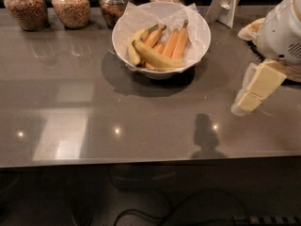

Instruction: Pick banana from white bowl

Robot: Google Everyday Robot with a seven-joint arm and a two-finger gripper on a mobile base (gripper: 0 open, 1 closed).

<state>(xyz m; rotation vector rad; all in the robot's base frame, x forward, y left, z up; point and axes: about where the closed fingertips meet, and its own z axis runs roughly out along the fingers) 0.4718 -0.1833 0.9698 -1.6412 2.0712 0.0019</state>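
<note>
The gripper (249, 100) hangs at the right edge of the view, well above the grey desk (70, 102), pointing down and to the left from the white arm housing (282, 32) above it. It holds nothing, and whether it is wide or narrow cannot be told from this angle. It is well apart from the white bowl (120, 45), which stands on the desk to its left, toward the back. The bowl is lined with crumpled white paper (136, 15). The banana (157, 59) lies inside it, curved across the front, over the lower ends of several orange-toned bananas (171, 41) and beside a paler banana (135, 45). Behind the bowl stand glass jars (70, 4) in a row, and a white stand (225, 4) is at the back right.
</note>
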